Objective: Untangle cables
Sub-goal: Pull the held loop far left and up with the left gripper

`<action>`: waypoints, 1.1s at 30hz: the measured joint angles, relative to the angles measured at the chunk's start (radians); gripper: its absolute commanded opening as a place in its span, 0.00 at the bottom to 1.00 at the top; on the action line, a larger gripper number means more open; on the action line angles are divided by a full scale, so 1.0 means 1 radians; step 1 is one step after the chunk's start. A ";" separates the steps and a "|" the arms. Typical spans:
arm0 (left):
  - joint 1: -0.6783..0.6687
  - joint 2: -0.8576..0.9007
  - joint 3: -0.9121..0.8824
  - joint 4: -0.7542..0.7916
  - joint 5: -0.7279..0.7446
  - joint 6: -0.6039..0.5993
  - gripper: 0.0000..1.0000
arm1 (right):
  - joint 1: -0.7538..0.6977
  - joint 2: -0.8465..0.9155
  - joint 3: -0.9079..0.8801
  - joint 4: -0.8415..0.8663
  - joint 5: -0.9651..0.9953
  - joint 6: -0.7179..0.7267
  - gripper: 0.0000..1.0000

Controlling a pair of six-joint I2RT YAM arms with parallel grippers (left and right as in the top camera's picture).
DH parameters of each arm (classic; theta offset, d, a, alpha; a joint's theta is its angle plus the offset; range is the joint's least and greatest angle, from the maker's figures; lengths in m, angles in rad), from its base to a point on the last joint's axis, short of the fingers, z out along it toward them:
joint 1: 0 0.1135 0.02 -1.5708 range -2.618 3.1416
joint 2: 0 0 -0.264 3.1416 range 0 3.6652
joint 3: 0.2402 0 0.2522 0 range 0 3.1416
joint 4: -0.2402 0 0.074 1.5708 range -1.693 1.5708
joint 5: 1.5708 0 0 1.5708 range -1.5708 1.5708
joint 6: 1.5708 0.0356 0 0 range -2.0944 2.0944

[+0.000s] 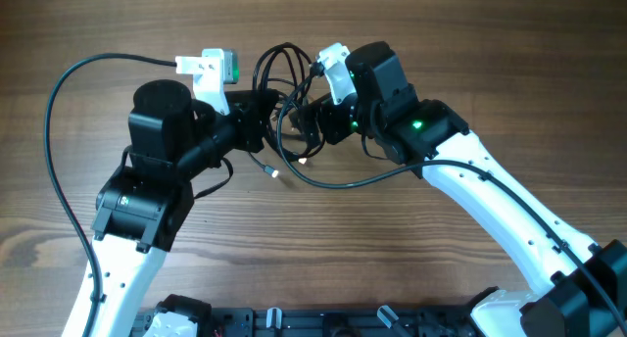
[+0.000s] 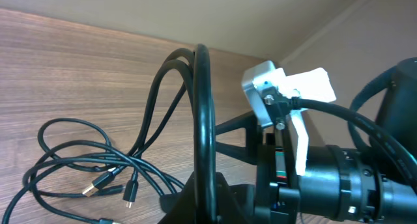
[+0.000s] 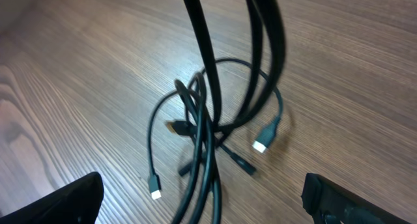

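Arms (image 1: 162, 131) bent inward, left gripper (image 1: 261, 115) seemingly on cables (image 3: 207, 136)

Tangled cables (image 3: 208, 129) on wooden table (image 3: 339, 87)

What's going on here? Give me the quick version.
Two robot arms are working on a tangle of thin black cables on the wooden table. The left end effector is shut on the cables and holds part of the bundle up off the surface. The right end effector is wide open close beside it, gripping nothing. The knotted part and the loose plug ends lie below. Nothing is separated yet.
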 measured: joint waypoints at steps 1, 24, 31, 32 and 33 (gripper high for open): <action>0.000 0.000 0.000 0.005 0.006 -0.004 0.04 | 0.000 0.000 0.000 0.006 -0.004 0.007 1.00; 0.071 -0.117 0.000 0.056 0.083 -0.044 0.04 | 0.002 0.116 0.000 0.087 -0.010 0.110 1.00; 0.146 -0.153 0.000 0.042 0.095 -0.044 0.04 | 0.002 0.116 0.000 0.087 0.002 0.113 1.00; 0.159 -0.153 0.000 0.034 0.094 -0.044 0.04 | 0.002 0.116 0.000 0.086 0.004 0.114 0.99; 0.173 -0.153 0.000 0.026 0.095 -0.044 0.04 | 0.002 0.116 0.000 0.085 0.005 0.114 1.00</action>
